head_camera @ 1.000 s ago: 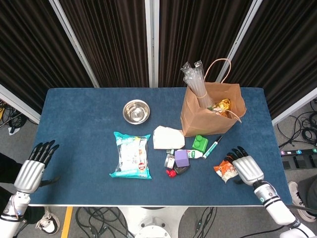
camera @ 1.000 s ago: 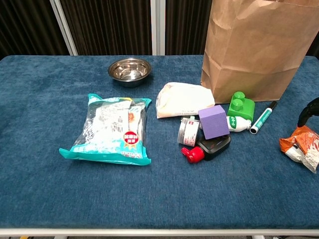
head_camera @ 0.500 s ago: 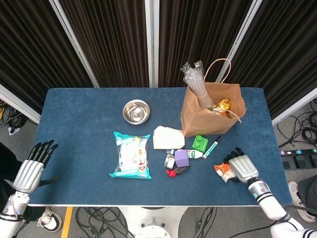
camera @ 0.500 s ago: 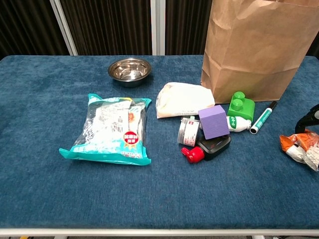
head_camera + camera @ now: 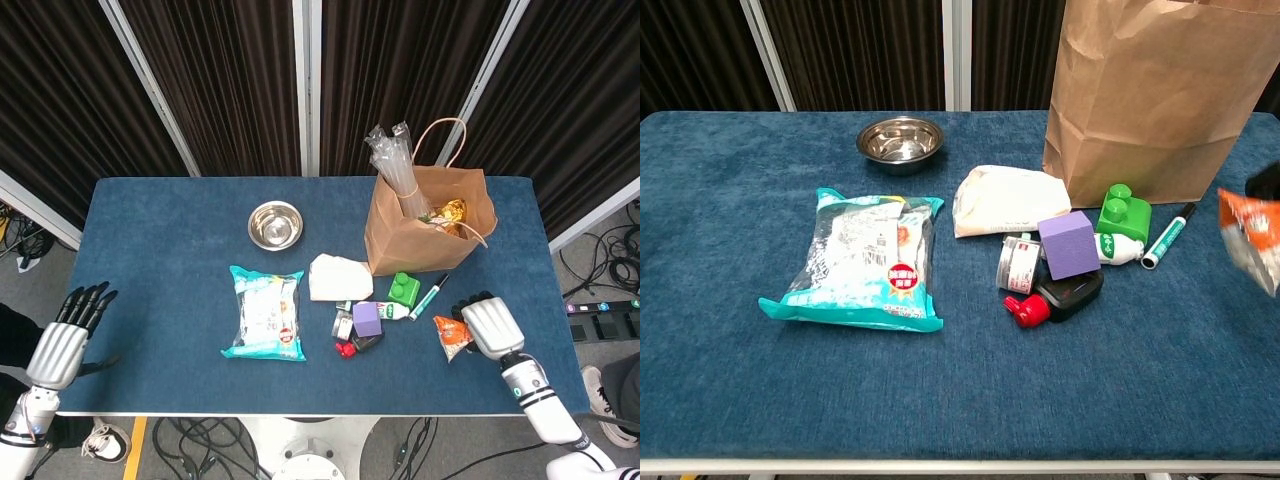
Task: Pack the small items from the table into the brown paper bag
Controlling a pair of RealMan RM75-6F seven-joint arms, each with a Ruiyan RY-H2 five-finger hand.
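Holding the orange snack packet [image 5: 452, 334] in a light grip, the right hand [image 5: 486, 325] has it up off the blue table [image 5: 160, 260], near the brown paper bag [image 5: 428, 232]. It could slip out, because the crinkly wrapper looks slippery. A moment ago the packet lay lower, on the cloth. The left hand [image 5: 62, 345] waits far away, fingers spread, holding nothing.
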